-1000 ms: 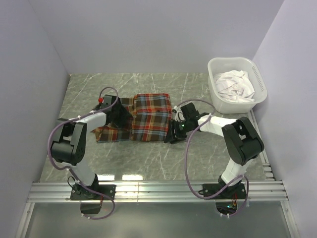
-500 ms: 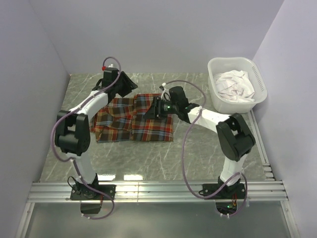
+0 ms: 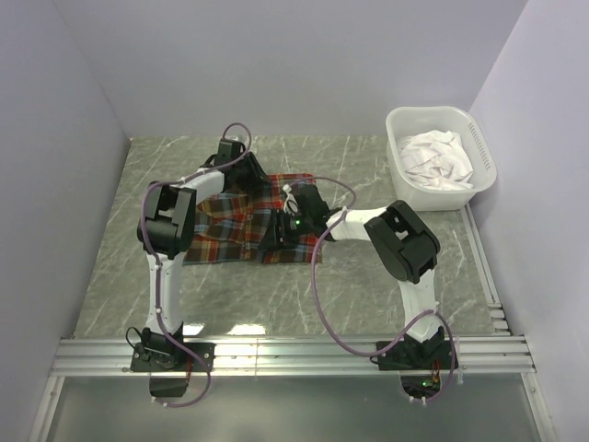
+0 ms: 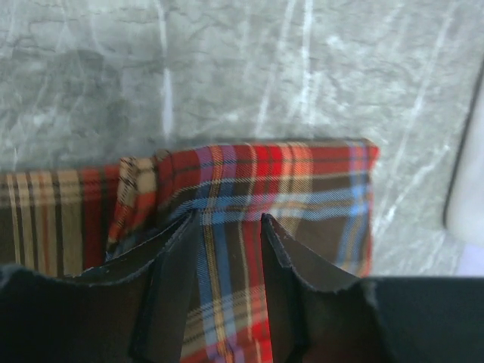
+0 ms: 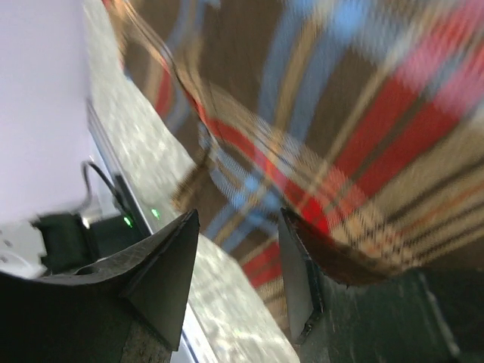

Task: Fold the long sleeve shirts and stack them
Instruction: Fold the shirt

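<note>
As the plaid shirt (image 3: pixel 230 232) lies part-folded at the middle of the tabletop (image 3: pixel 276 304), I read:
- left gripper (image 4: pixel 227 219): jaws apart over the shirt's far edge
- right gripper (image 5: pixel 238 215): blurred, can't tell its grip

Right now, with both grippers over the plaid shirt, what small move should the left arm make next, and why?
Probably lower the left gripper and close it on the plaid shirt near its far edge. Its fingers stand parted above the cloth there, with nothing pinched between them. The right gripper is open too, so the shirt is not yet held.
</note>
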`<action>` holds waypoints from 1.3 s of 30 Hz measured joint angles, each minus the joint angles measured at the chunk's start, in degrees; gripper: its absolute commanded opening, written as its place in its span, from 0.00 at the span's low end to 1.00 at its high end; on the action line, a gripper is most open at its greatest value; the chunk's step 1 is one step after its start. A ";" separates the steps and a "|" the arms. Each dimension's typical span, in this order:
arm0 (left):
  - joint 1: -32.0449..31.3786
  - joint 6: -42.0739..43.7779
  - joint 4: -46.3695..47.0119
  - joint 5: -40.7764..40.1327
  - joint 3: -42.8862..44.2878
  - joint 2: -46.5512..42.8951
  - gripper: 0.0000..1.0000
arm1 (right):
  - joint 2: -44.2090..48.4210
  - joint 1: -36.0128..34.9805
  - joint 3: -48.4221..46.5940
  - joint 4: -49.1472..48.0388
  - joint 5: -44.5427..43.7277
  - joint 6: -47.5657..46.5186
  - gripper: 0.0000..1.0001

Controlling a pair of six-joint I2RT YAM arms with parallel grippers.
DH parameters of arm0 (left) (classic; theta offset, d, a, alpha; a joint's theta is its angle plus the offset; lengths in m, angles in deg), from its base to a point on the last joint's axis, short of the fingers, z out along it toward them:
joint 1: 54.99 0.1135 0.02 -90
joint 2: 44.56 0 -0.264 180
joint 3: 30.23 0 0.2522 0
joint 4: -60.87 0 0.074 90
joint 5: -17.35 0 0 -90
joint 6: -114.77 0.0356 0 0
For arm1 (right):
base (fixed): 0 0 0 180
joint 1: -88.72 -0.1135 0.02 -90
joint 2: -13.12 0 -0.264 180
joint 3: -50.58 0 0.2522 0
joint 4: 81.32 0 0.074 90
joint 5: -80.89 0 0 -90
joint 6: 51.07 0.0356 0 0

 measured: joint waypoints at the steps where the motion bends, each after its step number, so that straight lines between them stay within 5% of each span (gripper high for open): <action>1: 0.00 -0.02 -0.02 -0.07 0.52 0.96 0.43 | 0.00 -0.17 0.72 0.57 0.50 -0.66 0.54; 12: 1.75 -1.99 -0.09 1.05 4.72 5.20 0.43 | 1.33 0.13 5.77 2.62 8.94 -3.13 0.54; 23: 2.03 -1.84 -0.90 0.74 2.71 2.03 0.63 | 8.70 0.07 8.20 14.86 7.65 -9.16 0.54; 29: 1.79 -1.79 -4.31 -1.49 -2.58 -10.05 0.72 | 16.98 5.20 8.15 16.52 7.30 -11.32 0.54; 39: -6.27 -4.07 -2.54 -5.57 -21.40 -34.40 0.58 | 12.00 12.70 10.01 12.26 6.36 -10.05 0.53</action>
